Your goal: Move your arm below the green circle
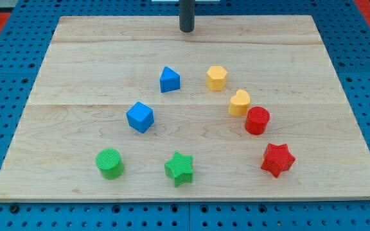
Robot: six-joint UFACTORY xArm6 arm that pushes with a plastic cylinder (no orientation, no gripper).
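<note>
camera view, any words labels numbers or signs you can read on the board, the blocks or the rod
None: no text, label, number or sign shows anywhere in this view.
The board is bare wood grain.
The blocks are plain, among them the green circle, green star, red star and blue cube.
The rod is unmarked down to my tip, at the view's top, far above the blocks.

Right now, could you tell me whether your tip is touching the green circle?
Apart. The camera view shows my tip near the board's top edge, while the green circle sits near the bottom left, with bare wood and the blue cube between them.
</note>
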